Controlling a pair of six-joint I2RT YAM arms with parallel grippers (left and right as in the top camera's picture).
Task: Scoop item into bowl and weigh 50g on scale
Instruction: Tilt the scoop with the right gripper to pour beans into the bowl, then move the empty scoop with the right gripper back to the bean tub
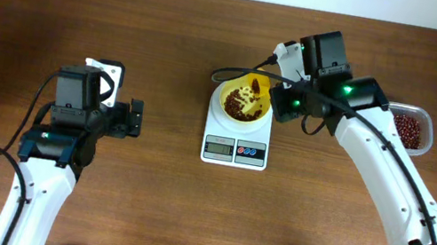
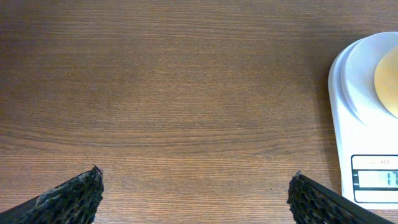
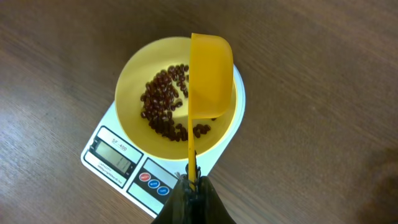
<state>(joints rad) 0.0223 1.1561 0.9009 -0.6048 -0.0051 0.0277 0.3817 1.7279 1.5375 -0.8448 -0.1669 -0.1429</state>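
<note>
left pincer (image 2: 196,186) hung apart, idle | bowl (image 3: 130,81) sat on scale (image 3: 214,158), centre, holding some beans (image 3: 163,99) | right pincer (image 3: 193,186) clamped scoop (image 3: 210,68), tipped over bowl | step: pouring; next likely needed a refill from container (image 1: 428,123), right, watching display (image 3: 112,157)

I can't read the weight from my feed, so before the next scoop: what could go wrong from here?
The scoop, gripped by the right gripper, is tipped near the rim of the bowl, so stray beans might land on the scale or table. If the scoop brushes the bowl, it could shift it or skew the reading. The display is too small to read here, so another full scoop may overshoot.
</note>
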